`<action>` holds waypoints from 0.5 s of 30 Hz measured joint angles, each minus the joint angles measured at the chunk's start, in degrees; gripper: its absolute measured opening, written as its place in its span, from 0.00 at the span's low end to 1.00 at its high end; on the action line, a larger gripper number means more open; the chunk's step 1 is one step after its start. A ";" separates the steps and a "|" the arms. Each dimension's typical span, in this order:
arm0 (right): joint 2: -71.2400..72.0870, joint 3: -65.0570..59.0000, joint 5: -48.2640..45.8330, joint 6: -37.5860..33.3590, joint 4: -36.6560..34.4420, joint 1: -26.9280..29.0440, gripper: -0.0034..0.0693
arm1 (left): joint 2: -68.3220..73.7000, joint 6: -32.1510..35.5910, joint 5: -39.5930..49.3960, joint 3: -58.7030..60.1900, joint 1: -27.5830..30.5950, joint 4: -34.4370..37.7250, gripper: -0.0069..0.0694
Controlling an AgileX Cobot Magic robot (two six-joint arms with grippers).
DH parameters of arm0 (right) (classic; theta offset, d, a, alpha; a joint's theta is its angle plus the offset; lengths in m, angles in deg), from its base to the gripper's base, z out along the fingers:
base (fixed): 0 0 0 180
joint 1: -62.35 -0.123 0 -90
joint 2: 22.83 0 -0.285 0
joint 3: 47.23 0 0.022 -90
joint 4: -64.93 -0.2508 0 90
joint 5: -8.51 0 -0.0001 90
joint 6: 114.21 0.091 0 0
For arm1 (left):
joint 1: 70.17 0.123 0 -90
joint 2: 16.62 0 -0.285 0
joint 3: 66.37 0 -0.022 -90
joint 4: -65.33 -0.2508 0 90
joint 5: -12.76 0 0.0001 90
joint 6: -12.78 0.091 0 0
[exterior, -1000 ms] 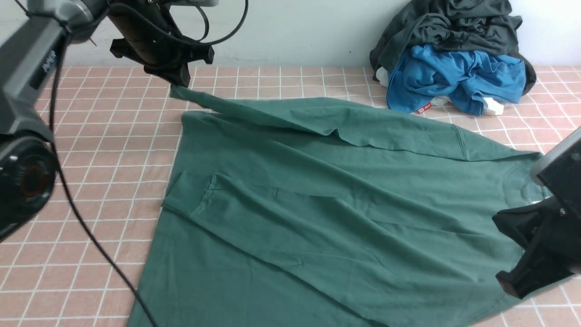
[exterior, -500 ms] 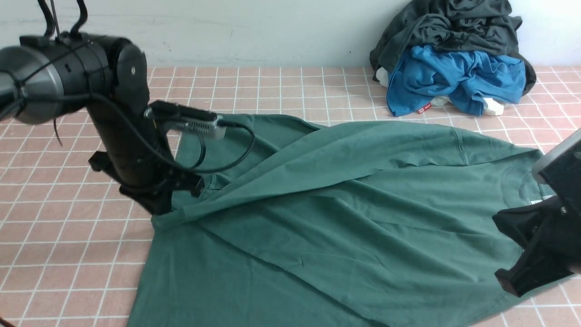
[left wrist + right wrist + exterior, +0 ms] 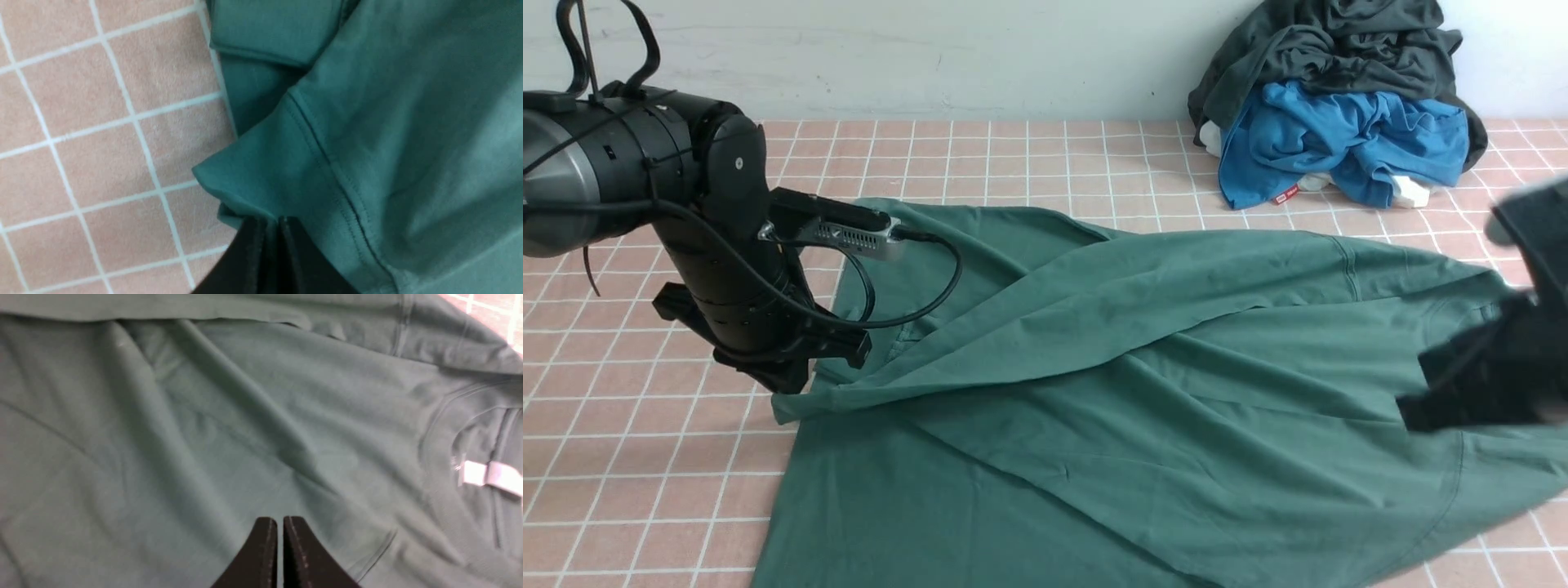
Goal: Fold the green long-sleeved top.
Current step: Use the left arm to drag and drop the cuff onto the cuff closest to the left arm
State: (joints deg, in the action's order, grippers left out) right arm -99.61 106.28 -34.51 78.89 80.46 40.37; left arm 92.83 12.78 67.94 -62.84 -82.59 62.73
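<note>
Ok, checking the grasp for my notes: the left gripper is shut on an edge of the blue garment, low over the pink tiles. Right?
Not the blue garment, which lies by the wall. The left gripper is shut on an edge of the green long-sleeved top, low over the pink tiles, as the left wrist view shows.

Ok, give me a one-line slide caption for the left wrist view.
Left gripper shut on a hemmed edge of the green long-sleeved top, pink tiled surface alongside.
</note>
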 joint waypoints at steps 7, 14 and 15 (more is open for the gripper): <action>-18.22 19.43 -3.79 -7.09 -4.42 9.14 0.32 | 0.00 0.00 -3.40 0.00 0.00 0.66 0.11; -35.17 32.62 -5.17 -17.68 -16.49 17.71 0.46 | 0.00 0.00 -5.39 0.00 0.00 1.32 0.11; -39.42 35.96 -5.54 -20.17 -19.86 18.78 0.48 | 0.00 0.00 -6.34 0.00 0.00 1.58 0.11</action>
State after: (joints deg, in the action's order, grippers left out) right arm -139.04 142.24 -40.05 58.72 60.60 59.16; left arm 92.83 12.78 61.61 -62.84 -82.59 64.32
